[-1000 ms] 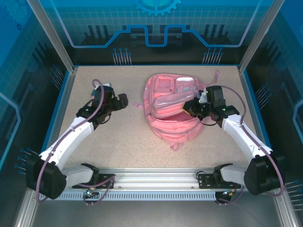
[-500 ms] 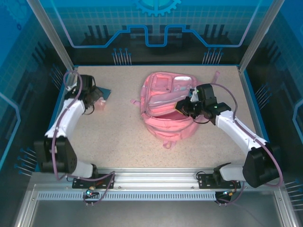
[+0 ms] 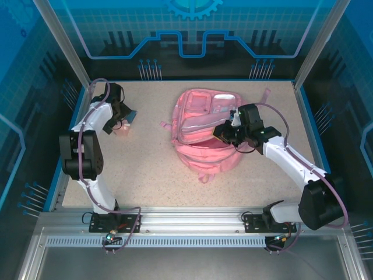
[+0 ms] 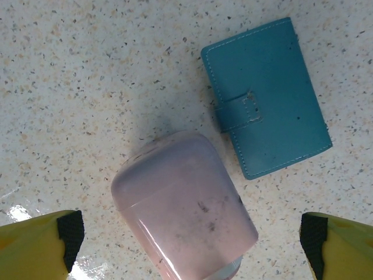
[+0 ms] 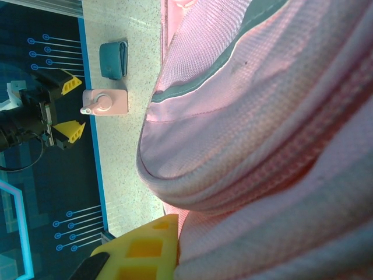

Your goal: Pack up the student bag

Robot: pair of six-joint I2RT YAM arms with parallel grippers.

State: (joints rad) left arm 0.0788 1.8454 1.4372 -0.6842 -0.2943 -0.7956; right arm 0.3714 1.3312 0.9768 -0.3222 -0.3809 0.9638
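Wide apart stand the jaws of the left gripper (image 3: pixel 118 119), which hangs over the far left corner of the table (image 3: pixel 151 169). In the left wrist view its two yellow fingertips (image 4: pixel 35 248) show at the bottom corners, one on each side of a pink bottle (image 4: pixel 183 204) that lies on its side between them. Neither fingertip touches the bottle. A teal wallet (image 4: pixel 265 96) lies flat just beside the bottle, closed with a stitched tab across its edge.

Over on the other side, the right gripper (image 3: pixel 224 133) has its jaws drawn together, pinched on the fabric of the student bag (image 3: pixel 204 151) at the far right edge of its open mouth. The right wrist view has one yellow finger (image 5: pixel 143 254) pressed against folds of the pink fabric, with a grey-green trim line running along the rim above it.

The student bag lies on the table right of centre and toward the far edge, its zip pockets and pale patches facing up and its main compartment gaping, darker inside. Pink straps trail from it at the far right corner, on the left side and at the near edge. It is well apart from the bottle and the wallet, which are across the table beyond it in the right wrist view.
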